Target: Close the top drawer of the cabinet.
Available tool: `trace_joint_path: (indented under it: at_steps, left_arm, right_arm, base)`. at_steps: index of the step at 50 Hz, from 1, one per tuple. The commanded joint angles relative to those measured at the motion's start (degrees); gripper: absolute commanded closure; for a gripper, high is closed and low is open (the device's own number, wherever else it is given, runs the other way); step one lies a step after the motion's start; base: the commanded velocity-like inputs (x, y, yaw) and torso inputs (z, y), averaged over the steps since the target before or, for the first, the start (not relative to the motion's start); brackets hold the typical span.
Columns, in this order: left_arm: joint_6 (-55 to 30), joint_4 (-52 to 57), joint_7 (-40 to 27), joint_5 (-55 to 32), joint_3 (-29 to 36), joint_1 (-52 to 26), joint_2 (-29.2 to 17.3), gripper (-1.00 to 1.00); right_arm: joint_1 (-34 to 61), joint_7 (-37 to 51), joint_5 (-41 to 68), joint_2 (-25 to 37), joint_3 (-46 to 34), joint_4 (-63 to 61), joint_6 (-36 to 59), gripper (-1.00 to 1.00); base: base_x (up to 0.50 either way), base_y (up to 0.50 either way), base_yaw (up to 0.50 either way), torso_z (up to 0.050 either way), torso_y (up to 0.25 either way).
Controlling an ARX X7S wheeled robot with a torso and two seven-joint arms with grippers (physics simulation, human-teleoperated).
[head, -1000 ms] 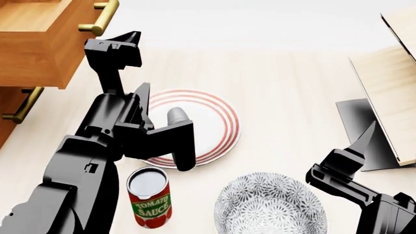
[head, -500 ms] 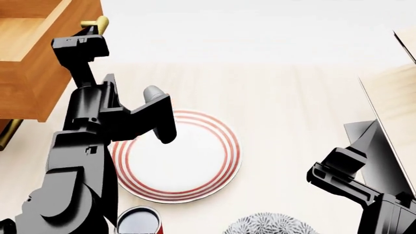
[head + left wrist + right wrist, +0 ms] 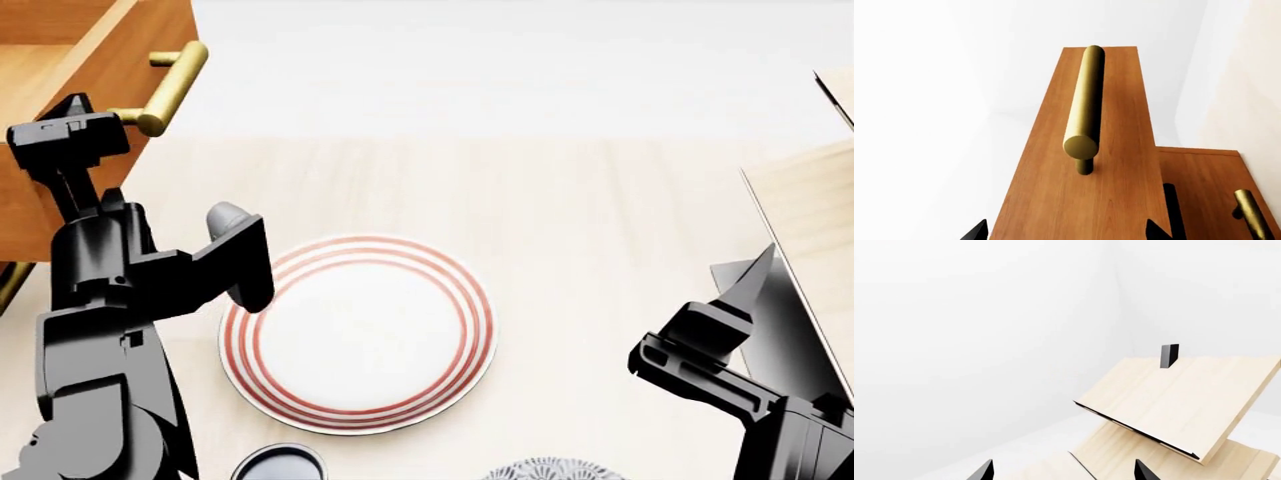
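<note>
The top drawer [image 3: 24, 205] stands pulled out at the upper left of the head view, with its lighter interior showing and its brass bar handle [image 3: 167, 88] on the front. My left gripper [image 3: 63, 120] is open, right at the drawer front just below the handle. In the left wrist view the drawer front [image 3: 1081, 200] fills the space between my open fingertips [image 3: 977, 232], with the handle [image 3: 1082, 112] ahead; the left gripper [image 3: 1066, 233] holds nothing. A lower cabinet drawer front [image 3: 1207, 190] sits further back. My right gripper [image 3: 750, 290] is open and empty at the lower right.
A red-ringed white plate [image 3: 358, 335] lies on the table at centre. A can top [image 3: 278, 465] and a patterned bowl rim [image 3: 547, 470] show at the bottom edge. A pale wood shelf [image 3: 814, 220] with a black base [image 3: 787, 330] stands at right, also in the right wrist view [image 3: 1174, 400].
My left gripper has moved left, up to the drawer front below the handle. The view has tilted up, so the can and bowl have slid to the bottom edge. The right arm has not moved.
</note>
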Motion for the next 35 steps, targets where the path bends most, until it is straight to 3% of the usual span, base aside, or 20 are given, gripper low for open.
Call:
trace_joint_path:
  at_steps: [1,12,35]
  left_arm:
    - [-3.01,1.18,1.30,-0.45,-0.79,2.52,-2.96,-1.00]
    - [2.20,-4.92,0.94,-2.08,-2.22,0.14,-4.09,-1.00]
    - [2.81,-4.95,2.78,-2.00,-4.34,-4.76,-9.05,-1.00]
  right_arm:
    - [-0.05,0.49,0.47,0.35,-0.05,-0.54,0.08,-1.00]
    - [0.06,0.93,0.85,0.64,-0.15,-0.85,0.09,-1.00]
    - [-0.17,1.89,2.31,1.45,-0.20,-2.48,1.02,-1.00]
  base:
    - [0.00,0.00,0.00,0.000,0.000]
    - [0.00,0.00,0.00,0.000,0.000]
    - [0.00,0.00,0.00,0.000,0.001]
